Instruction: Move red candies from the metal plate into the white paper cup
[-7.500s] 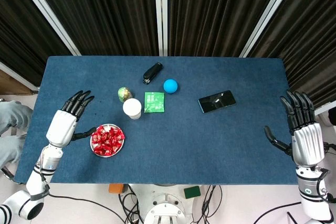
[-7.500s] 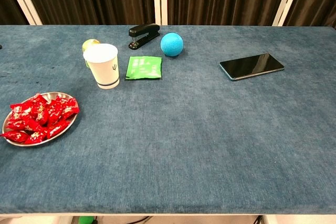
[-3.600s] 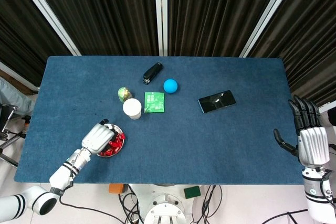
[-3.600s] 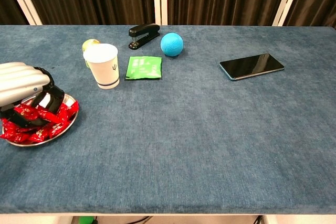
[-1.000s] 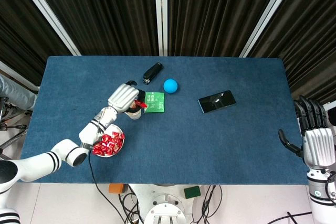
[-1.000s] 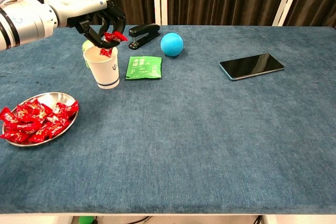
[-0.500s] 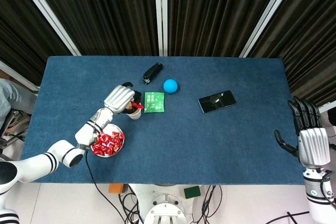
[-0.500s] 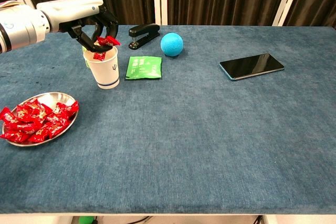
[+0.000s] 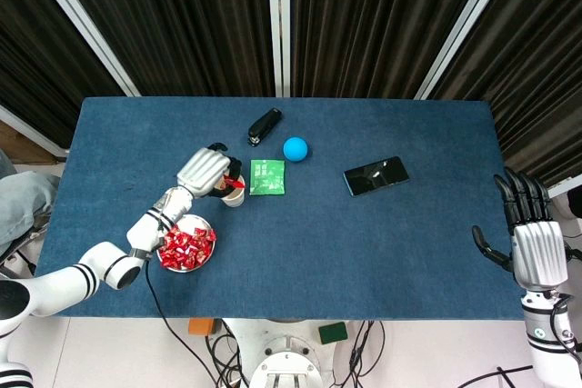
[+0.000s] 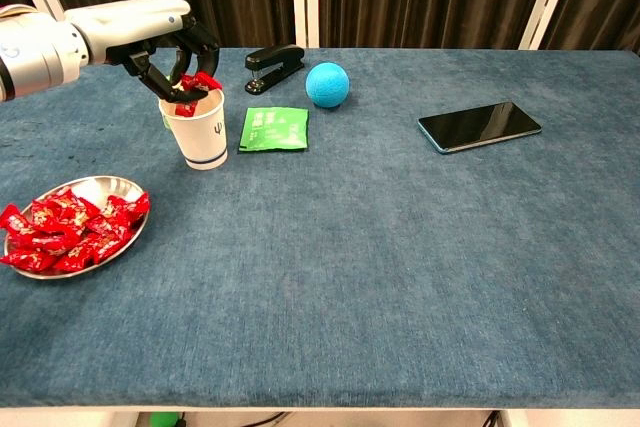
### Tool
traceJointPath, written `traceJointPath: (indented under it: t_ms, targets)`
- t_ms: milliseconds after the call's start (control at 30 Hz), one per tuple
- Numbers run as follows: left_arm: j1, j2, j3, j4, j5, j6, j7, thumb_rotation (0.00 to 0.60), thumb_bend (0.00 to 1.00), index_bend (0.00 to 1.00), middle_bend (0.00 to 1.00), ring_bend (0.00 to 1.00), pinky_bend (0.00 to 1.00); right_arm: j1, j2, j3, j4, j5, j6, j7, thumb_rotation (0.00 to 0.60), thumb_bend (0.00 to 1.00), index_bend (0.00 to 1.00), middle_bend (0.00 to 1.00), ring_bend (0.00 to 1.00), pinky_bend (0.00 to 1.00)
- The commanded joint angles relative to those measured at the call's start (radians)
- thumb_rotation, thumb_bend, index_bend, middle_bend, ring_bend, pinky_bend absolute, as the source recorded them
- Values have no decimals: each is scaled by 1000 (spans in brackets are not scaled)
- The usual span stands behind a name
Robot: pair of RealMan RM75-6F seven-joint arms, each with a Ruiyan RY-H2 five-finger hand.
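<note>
The white paper cup [image 10: 199, 133] [image 9: 231, 194] stands left of centre. My left hand [image 10: 165, 47] [image 9: 206, 170] hovers just over its mouth, its fingers pinching red candies [image 10: 194, 85] at the rim. The metal plate [image 10: 108, 184] [image 9: 172, 266], near the front left edge, carries a heap of red candies [image 10: 65, 229] [image 9: 186, 245]. My right hand [image 9: 532, 233] hangs beyond the table's right edge with fingers spread and nothing in it; the chest view does not show it.
Beside the cup lie a green sachet [image 10: 274, 129], a black stapler [image 10: 273, 67] and a blue ball [image 10: 327, 84]. A yellow-green ball [image 10: 170, 83] peeks from behind the cup. A black phone [image 10: 479, 125] lies to the right.
My left hand took candies from the plate and carried them up to the cup. Over the last second it shifted slightly left and lower, bringing the candies to the rim.
</note>
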Motion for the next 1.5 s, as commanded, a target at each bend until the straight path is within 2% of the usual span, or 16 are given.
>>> traceJointPath:
  t_ms: [33, 633, 933, 1100, 1233, 1500]
  targets:
    - [1, 0, 0, 0, 2, 4, -1, 600, 350, 591, 546, 584, 237, 0, -2, -1, 1, 0, -1, -2, 600, 317, 0, 0, 0, 0]
    - [14, 18, 12, -1, 13, 20, -16, 600, 351, 567, 491, 482, 234, 5, -2, -8, -9, -16, -8, -17, 600, 317, 0, 0, 0, 0]
    - [15, 21, 18, 1, 19, 22, -9, 600, 351, 534, 408, 339, 234, 6, -3, -10, -14, -20, -7, -21, 600, 317, 0, 0, 0, 0]
    - [15, 19, 18, 6, 19, 24, -4, 600, 350, 474, 358, 266, 234, 5, -2, -10, -14, -19, -7, -20, 600, 318, 0, 0, 0, 0]
    - [17, 20, 21, 3, 24, 29, -2, 600, 351, 340, 348, 250, 233, 6, -3, -9, -11, -15, -9, -16, 600, 318, 0, 0, 0, 0]
    - [34, 54, 15, -49, 40, 81, -9, 600, 350, 325, 338, 250, 234, 4, -5, -9, -7, -17, -3, -12, 600, 318, 0, 0, 0, 0]
